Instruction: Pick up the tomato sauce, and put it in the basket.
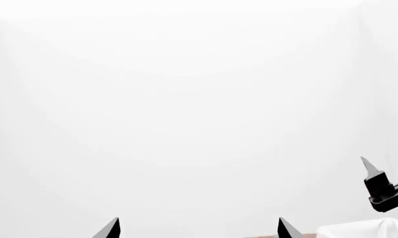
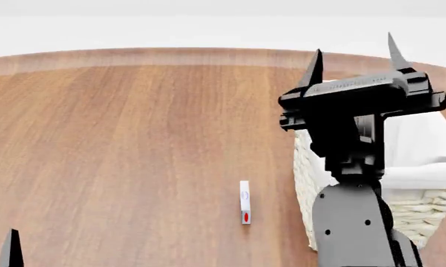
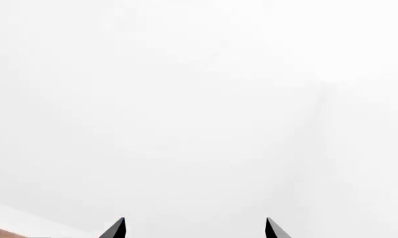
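Seen from the head camera, nearest the robot, the left gripper (image 2: 11, 247) showed only one dark fingertip at the lower left edge; its own wrist view showed two tips spread wide with nothing between them, pointing at a blank white wall. Close in on the right, the right arm rose up in front of the basket (image 2: 306, 183), a single cream wicker basket with a white liner, standing on the wooden table (image 2: 119, 139). The right gripper (image 2: 354, 53) was raised above the basket, its two pointed fingers wide apart and empty. Just left of the basket lay one small white stick-like item (image 2: 244, 202) with a red end, too small to identify. The tomato sauce could not be seen in any view; it might have been inside the basket, hidden by the arm, but that could not be told. No other cans or bottles showed. By this judgement, the task was either at its end or the can had yet to be found; the next move called for locating the can.
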